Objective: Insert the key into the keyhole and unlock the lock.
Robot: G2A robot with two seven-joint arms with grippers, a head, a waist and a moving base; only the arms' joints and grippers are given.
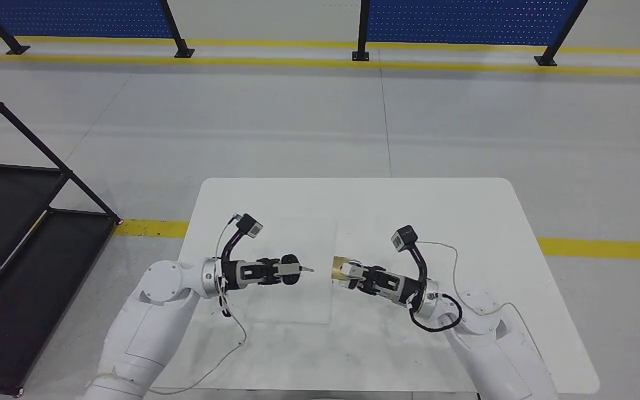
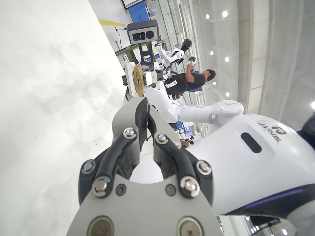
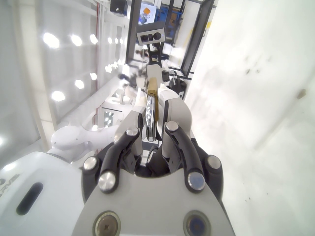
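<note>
Over the table's middle my left gripper (image 1: 292,268) is shut on a small key (image 1: 304,268), whose tip points right toward the lock. A short gap away, my right gripper (image 1: 354,276) is shut on a brass padlock (image 1: 343,268) held above the table. In the left wrist view the left gripper (image 2: 145,108) has its pads pressed together, and the padlock (image 2: 138,81) faces it with its keyhole end just beyond. In the right wrist view the right gripper (image 3: 152,124) clamps the chrome shackle (image 3: 150,115), the brass body (image 3: 152,87) pointing away.
The white table (image 1: 450,220) carries a faint clear sheet (image 1: 290,300) under the grippers. A black rack (image 1: 40,230) stands on the floor to the left, and blue barrier panels (image 1: 460,20) line the far side.
</note>
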